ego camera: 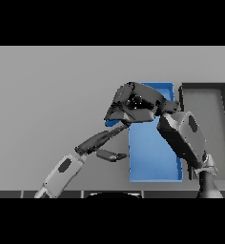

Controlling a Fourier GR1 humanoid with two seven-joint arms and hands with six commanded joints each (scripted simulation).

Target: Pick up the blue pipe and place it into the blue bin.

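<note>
Right hand (133, 106): upper centre of frame, hanging over the top-left corner of the blue bin (152, 162), forearm running in from lower right across the bin's right side. Fingers curled downward, apparently pinching a small blue sliver at lower-left edge of the hand. Judged to be the blue pipe (111, 123); most of it hidden under the palm, so length and tilt impossible to tell. Sliver sits just left of the bin's left wall, i.e. not yet above the inside.

Left hand (101, 140): centre-left of frame, arm coming up from lower left. Fingers straight and relaxed, thumb sticking out below, holding nothing. Fingertips pointing up-right toward the pipe, close under the right hand. Cannot tell whether touching the pipe or just beside it. Prob. there to steady or hand over, but only a guess.

Bin: long blue box, centre-right, lying on the grey bench (47, 95), floor bare where visible. Dark-rimmed grey tray (202, 86) just right of it, upper right of frame, not part of the job.

Stage, as judged: carry nearly done, release pending. Next: shift right hand a bit to frame right so pipe clears the wall, then let go. Risk: pipe catching the left wall and dropping onto the bench outside.
</note>
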